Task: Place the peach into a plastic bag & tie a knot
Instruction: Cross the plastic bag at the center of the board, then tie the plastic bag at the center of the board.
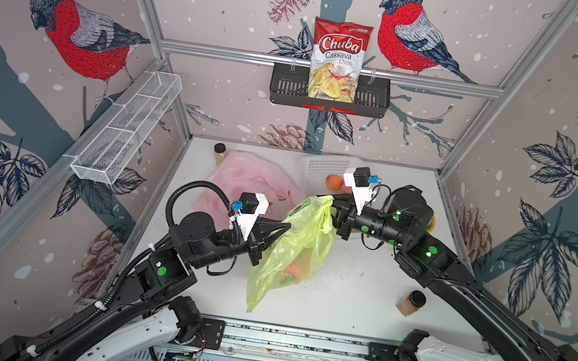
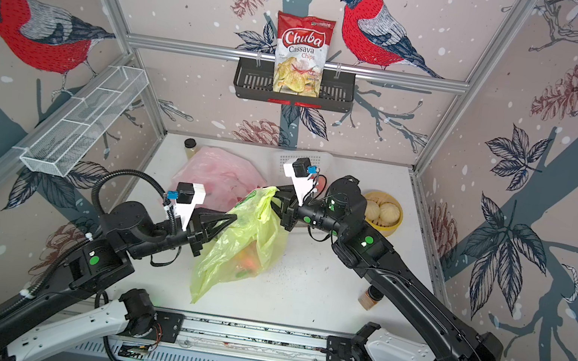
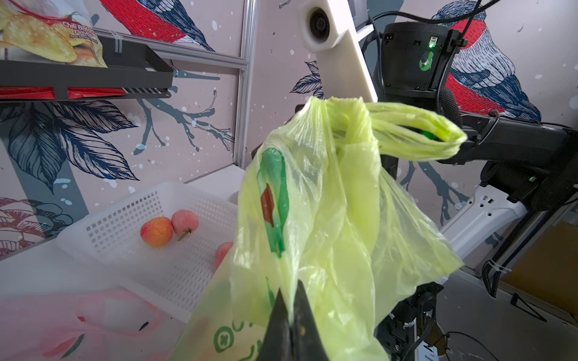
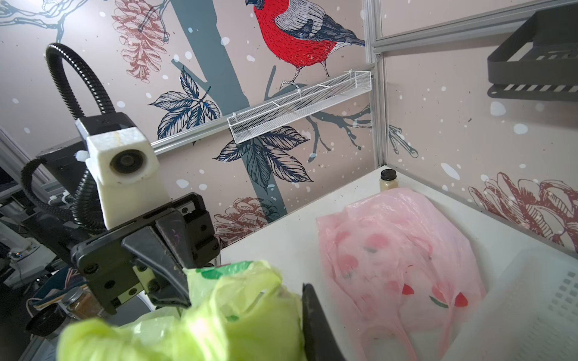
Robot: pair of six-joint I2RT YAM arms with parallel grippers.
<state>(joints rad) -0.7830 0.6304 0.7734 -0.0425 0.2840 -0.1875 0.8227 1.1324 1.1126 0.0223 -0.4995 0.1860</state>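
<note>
In both top views a yellow-green plastic bag [image 1: 303,242] [image 2: 247,237] hangs lifted over the middle of the table. A peach [image 1: 293,270] [image 2: 247,261] shows as an orange shape through its lower part. My left gripper [image 1: 287,228] [image 3: 292,289] is shut, pinching a fold of the bag's side. My right gripper [image 1: 332,208] [image 2: 273,198] is at the bag's top. The bunched handle loop [image 3: 431,140] sits between its jaws. In the right wrist view one finger [image 4: 312,315] shows, and the plastic hides the second one.
A white basket [image 3: 125,215] at the back holds more peaches [image 3: 156,232]. A pink bag [image 1: 248,179] lies at the back left, beside a small capped bottle [image 1: 220,151]. A brown jar [image 1: 411,303] stands front right and a bun steamer [image 2: 380,211] far right.
</note>
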